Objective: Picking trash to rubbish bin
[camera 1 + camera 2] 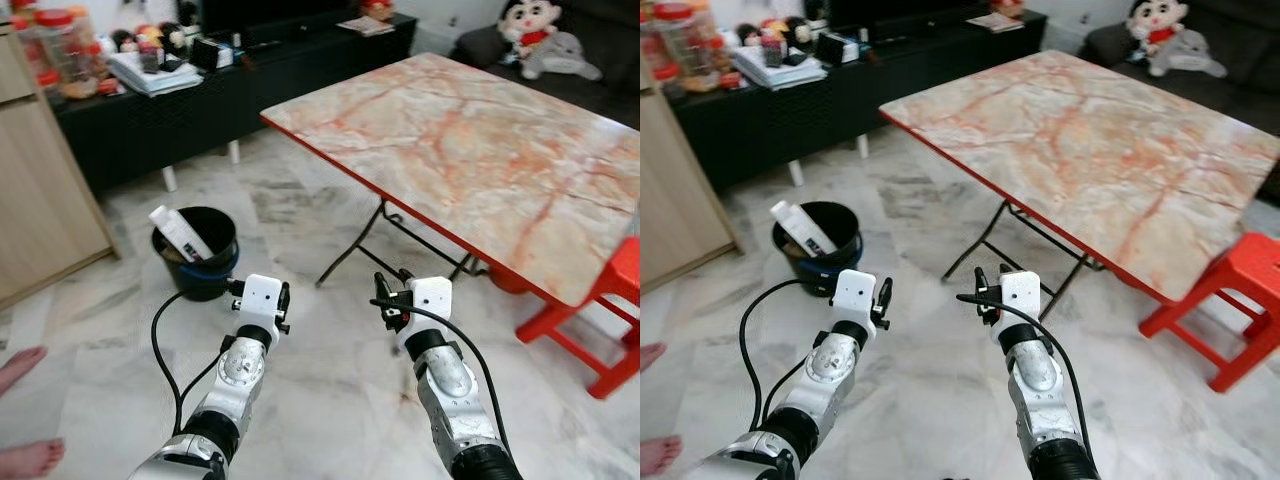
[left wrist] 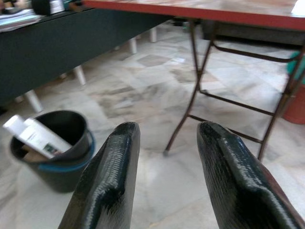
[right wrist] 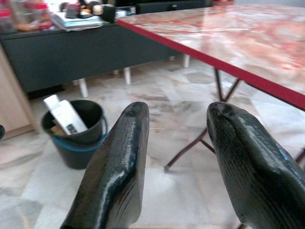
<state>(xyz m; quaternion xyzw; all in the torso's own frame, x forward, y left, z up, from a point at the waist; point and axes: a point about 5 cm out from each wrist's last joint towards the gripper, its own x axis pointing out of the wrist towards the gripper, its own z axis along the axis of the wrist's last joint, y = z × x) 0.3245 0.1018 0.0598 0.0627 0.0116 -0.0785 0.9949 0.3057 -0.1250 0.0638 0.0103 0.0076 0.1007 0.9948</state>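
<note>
The black rubbish bin stands on the marble floor with a white carton sticking out of it, at about eleven o'clock from my left hand. Both that hand and my right hand hover empty, fingers spread. The marble-topped worktop stands at two o'clock, a dark cabinet behind the bin.

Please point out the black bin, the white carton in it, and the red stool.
black bin [image 1: 205, 285]: left eye view, front wall.
white carton [image 1: 180, 232]: left eye view, its middle.
red stool [image 1: 1240, 270]: right eye view, seat top.
</note>
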